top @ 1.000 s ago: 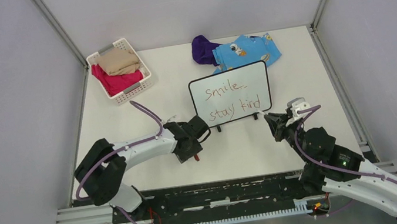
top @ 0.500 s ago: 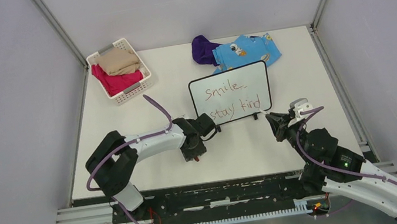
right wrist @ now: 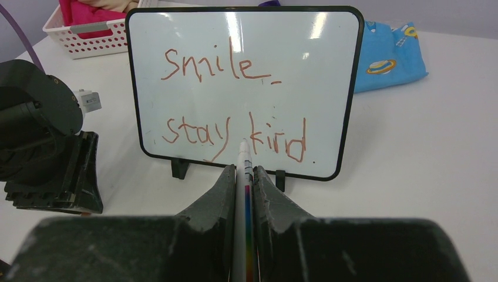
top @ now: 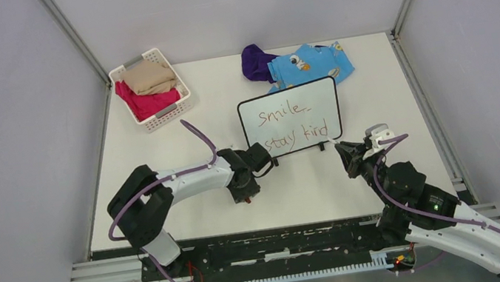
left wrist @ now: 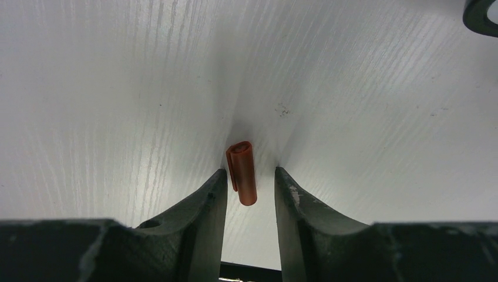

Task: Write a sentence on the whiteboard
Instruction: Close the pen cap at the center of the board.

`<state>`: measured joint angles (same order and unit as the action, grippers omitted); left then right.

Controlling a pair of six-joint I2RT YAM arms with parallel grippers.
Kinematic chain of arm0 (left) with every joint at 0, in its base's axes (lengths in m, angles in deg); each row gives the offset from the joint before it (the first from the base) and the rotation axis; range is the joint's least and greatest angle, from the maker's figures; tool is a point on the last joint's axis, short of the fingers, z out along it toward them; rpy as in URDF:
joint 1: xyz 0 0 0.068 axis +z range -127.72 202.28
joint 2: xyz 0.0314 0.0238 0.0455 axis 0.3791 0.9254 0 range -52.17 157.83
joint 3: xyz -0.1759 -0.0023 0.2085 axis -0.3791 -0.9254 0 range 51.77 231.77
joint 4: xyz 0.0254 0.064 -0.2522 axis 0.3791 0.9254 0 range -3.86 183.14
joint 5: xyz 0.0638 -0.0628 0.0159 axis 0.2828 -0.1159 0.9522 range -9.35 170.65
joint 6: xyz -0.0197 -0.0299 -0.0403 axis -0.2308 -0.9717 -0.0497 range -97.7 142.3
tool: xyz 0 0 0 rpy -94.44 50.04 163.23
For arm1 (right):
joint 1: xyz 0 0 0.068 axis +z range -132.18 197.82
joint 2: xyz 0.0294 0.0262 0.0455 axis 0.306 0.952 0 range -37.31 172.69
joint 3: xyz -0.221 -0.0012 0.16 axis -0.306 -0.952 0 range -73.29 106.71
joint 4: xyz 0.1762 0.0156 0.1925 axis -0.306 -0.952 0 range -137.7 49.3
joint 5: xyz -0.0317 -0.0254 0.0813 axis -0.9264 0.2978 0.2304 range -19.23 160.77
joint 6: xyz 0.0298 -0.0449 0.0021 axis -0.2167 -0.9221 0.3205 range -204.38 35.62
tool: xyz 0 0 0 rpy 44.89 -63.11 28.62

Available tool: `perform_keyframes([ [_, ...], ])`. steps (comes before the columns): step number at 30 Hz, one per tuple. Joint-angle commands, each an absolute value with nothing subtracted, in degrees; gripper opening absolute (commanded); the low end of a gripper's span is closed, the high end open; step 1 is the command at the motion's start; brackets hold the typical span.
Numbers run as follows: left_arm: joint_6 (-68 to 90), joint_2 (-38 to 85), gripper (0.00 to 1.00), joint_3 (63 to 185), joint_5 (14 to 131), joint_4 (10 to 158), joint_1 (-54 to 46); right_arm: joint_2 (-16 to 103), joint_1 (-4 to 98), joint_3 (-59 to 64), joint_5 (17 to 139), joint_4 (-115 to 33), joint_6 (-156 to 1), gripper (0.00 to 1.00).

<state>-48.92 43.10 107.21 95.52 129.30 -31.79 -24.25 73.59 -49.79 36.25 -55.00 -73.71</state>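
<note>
left gripper (left wrist: pixel 251 173): low over the table (top: pixel 299 186), just left of the whiteboard's near left corner; jaws spread, one finger on each side of the red cap, a gap showing on its right side
red cap (left wrist: pixel 242 172): small orange-red tube lying flat on the table between the left fingers
right gripper (right wrist: pixel 244 170): just in front of the whiteboard's near right corner, pointing at it; jaws pressed onto the marker
marker (right wrist: pixel 244 194): thin white barrel with a coloured stripe, pinched between the right fingers, its tip close to the board's lower edge; whether it touches cannot be told
whiteboard (right wrist: pixel 317 88): mid-table, propped up on two small black feet, face toward the arms
sentence (right wrist: pixel 217 66): reddish-brown handwriting on the board, "smile" above "stay kind"
white basket (top: pixel 167 116): far left, holding pink and beige cloth
blue patterned cloth (top: pixel 314 62): behind the whiteboard at the far edge
purple cloth (top: pixel 256 61): touching the blue one on its left
</note>
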Motion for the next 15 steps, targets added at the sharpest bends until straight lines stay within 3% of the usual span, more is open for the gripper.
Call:
perform_keyframes([
  [1, -48.95, 43.92, 0.44, 104.62, 96.18, 128.19, -30.90, -24.87, 73.81, -49.47, 34.99, -53.69, -73.66, 0.00],
  [15, -49.27, 44.34, 0.44, 104.50, 97.92, 129.83, -29.29, -24.63, 73.88, -49.39, 34.89, -54.14, -73.66, 0.00],
])
